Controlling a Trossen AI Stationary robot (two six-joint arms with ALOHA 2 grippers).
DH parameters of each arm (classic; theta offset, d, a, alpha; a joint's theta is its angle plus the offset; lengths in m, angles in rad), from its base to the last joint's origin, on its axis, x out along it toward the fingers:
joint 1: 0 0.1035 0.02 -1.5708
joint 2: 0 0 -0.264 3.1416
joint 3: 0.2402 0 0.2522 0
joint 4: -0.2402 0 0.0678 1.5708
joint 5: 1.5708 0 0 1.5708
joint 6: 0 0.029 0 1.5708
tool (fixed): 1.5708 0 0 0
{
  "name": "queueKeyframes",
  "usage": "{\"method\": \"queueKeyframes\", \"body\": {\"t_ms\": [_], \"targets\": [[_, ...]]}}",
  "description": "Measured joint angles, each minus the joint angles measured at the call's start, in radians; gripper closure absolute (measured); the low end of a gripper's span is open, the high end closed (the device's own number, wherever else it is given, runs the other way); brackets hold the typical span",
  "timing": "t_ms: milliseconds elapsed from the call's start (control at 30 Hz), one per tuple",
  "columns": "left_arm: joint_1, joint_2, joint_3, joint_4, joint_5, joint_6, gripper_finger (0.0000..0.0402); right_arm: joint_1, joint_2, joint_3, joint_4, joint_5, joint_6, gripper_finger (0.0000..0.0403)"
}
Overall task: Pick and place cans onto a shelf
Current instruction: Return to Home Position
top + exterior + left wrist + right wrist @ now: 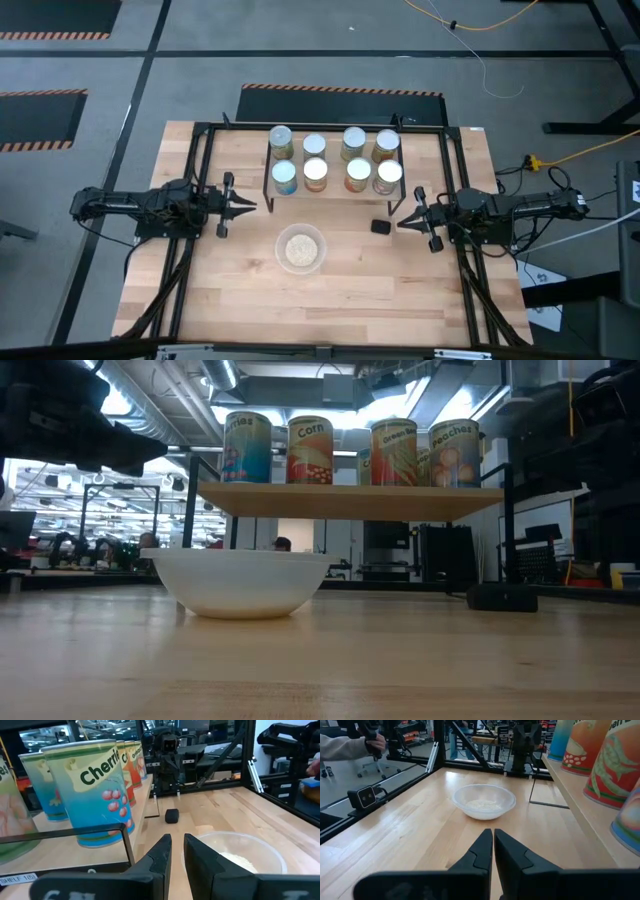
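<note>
left gripper [247, 208] slightly open | right gripper [402, 221] closed | cans [315, 174] on shelf [350, 501] between them (farther back)

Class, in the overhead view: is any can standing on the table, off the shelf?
No: all eight cans stand on the shelf, in two rows of four.

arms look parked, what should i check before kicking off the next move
1. all eight cans on the shelf: ok
2. cans upright: ok
3. left gripper empty, near the shelf's left end: ok
4. right gripper empty, near the shelf's right end: ok
5. bowl and black block apart from both grippers: ok
6. person's hand beyond the table, off it: ok
</note>
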Motion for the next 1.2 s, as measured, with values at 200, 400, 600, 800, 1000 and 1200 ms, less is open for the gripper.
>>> {"method": "queueKeyframes", "body": {"t_ms": [200,400,600,800,1000,1200], "targets": [[0.000,0.000,0.000,-0.002,0.015,-0.019,0.0358,0.000,0.000,0.000,0.000,0.000,-0.003,0.0379],[0.000,0.000,0.000,-0.002,-0.024,-0.029,0.0358,0.000,0.000,0.000,0.000,0.000,-0.003,0.0379],[0.000,0.000,0.000,-0.002,-0.039,-0.029,0.0358,0.000,0.000,0.000,0.000,0.000,-0.003,0.0379],[0.000,0.000,0.000,-0.002,-0.040,-0.029,0.0358,0.000,-0.001,0.000,0.000,0.000,-0.003,0.0379],[-0.008,-0.010,0.000,-0.006,-0.043,-0.029,0.0358,0.000,-0.021,0.000,0.000,0.000,-0.003,0.0379],[-0.012,-0.083,0.000,-0.006,-0.039,-0.030,0.0358,0.000,-0.094,0.001,0.001,0.000,-0.003,0.0379]]}}
